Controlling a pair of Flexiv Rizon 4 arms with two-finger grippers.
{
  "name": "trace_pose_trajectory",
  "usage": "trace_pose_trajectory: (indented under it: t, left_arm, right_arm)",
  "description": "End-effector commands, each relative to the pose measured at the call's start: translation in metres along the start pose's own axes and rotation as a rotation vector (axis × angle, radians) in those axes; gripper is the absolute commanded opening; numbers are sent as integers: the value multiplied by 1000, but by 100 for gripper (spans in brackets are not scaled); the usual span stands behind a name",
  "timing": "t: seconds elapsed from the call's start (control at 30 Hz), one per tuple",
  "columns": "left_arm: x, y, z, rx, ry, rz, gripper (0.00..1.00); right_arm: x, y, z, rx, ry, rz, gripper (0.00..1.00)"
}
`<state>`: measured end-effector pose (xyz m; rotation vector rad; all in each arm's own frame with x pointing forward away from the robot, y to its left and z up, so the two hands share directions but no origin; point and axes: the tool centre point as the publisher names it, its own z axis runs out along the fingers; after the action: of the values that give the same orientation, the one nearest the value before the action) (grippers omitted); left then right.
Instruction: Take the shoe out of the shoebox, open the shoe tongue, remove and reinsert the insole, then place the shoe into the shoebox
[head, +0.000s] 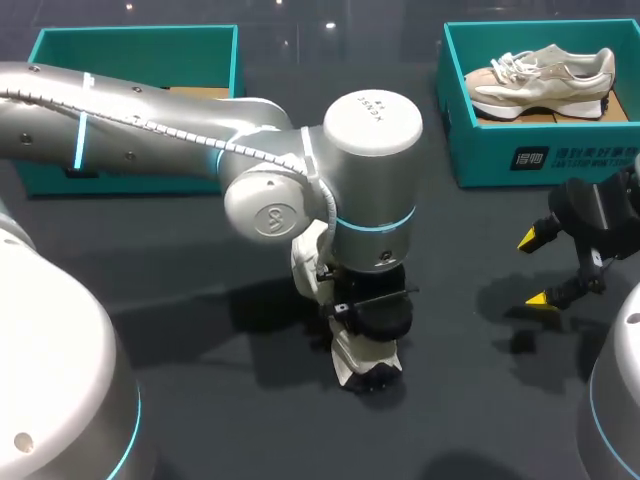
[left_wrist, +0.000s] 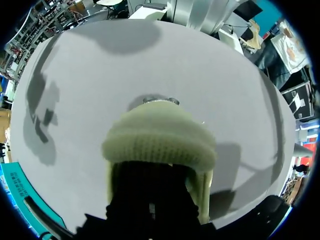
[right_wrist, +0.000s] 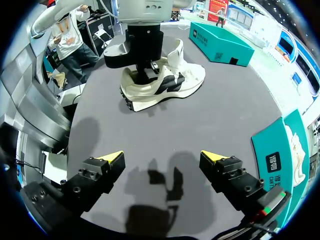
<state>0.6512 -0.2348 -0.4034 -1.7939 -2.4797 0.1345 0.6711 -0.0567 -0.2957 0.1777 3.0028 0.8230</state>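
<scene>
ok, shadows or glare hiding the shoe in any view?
Head view: no glare; the left arm covers most of the shoe. Left wrist view: shoe bright, shadows only on the table beyond. Right wrist view: shoe evenly lit; right gripper casts its shadow short of it.

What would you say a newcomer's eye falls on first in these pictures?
First, the big left arm, stretched across to the table's middle with its end down on a white shoe with black stripes. Next, the teal shoebox at the far right corner, holding a beige shoe, and near it the right gripper, open, yellow tips wide apart.
</scene>
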Motion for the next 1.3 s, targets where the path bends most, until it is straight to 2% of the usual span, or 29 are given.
trace_pose_trajectory:
  t: [0.03,0.27,0.5,0.8,0.9,1.07,1.3]
  left_arm:
    - [7,9,1,-23,-2,-10,0]
    - [12,-1,-31,-40,-61,13,0]
    - [5,-9,-56,-85,-105,35,0]
    - [-9,11,-52,-196,-72,-23,0]
    - [-10,14,-52,-206,-52,-32,0]
    - [-4,15,-48,-283,-16,-81,0]
    - [11,23,-46,-278,7,-110,0]
  right_arm:
    - [1,0,1,3,-3,0,100]
    - [1,0,1,3,-3,0,100]
    - [1,0,1,3,-3,0,100]
    - [1,0,1,3,-3,0,100]
    - [1,0,1,3,-3,0,100]
    - [1,0,1,3,-3,0,100]
    - [1,0,1,3,-3,0,100]
